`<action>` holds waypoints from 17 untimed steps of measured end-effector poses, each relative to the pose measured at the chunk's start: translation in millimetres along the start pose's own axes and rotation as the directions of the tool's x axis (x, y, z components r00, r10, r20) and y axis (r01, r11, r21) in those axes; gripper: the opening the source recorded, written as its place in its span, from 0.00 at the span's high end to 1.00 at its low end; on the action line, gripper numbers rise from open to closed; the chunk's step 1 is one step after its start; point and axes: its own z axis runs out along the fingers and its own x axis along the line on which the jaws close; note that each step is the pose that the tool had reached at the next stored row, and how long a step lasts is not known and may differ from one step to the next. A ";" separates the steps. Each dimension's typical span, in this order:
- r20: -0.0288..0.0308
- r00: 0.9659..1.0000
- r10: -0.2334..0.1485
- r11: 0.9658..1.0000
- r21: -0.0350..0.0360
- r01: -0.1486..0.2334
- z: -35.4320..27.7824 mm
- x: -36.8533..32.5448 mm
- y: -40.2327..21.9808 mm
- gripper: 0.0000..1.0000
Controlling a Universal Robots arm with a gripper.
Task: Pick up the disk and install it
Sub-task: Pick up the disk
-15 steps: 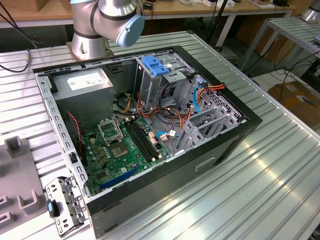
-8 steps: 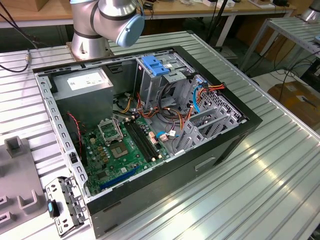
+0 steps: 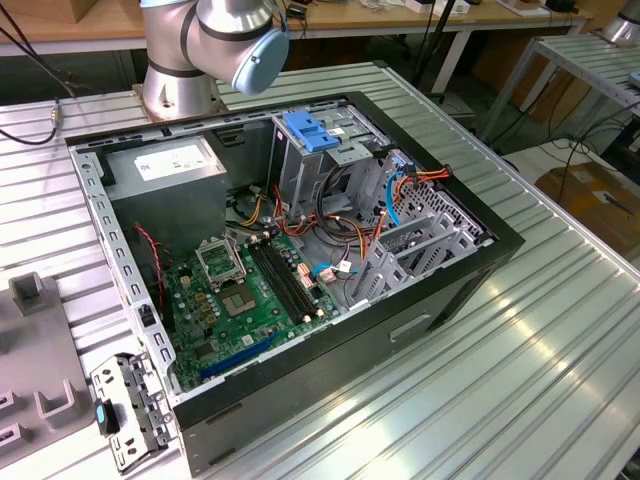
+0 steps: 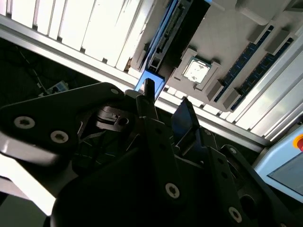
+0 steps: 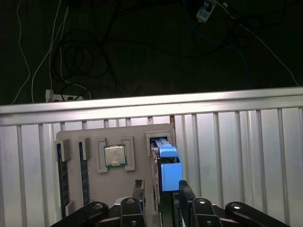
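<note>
Gripper [image 5: 161,185]: fingers apart, above the disk [image 5: 170,174], not yet clamped. The disk stood on edge in a slot of the grey tray [image 5: 137,135], beside a processor chip [image 5: 115,155]. Judged best practice: pads centred, square on the flat faces.

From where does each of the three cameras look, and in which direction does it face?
Exterior view: set high, facing down into the open case on the table; the arm shows at its base.
First wrist view: on the arm, facing down past the gripper at the disk standing in the tray.
Second wrist view: on the arm, facing slantwise past the gripper at the tray.
Shared by both wrist views: gripper, disk, tray, chip.
</note>
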 end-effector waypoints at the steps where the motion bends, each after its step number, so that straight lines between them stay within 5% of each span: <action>1: 0.000 1.000 0.000 1.000 0.000 0.000 0.0 0.0 0.0 0.58; 8: -0.004 1.000 0.000 1.000 0.015 0.000 3.2 0.2 4.7 0.58; 15: -0.004 1.000 -0.002 1.000 0.021 0.003 9.6 -1.5 7.2 0.56; 17: -0.004 1.000 -0.004 1.000 0.024 0.004 11.7 -1.6 7.5 0.44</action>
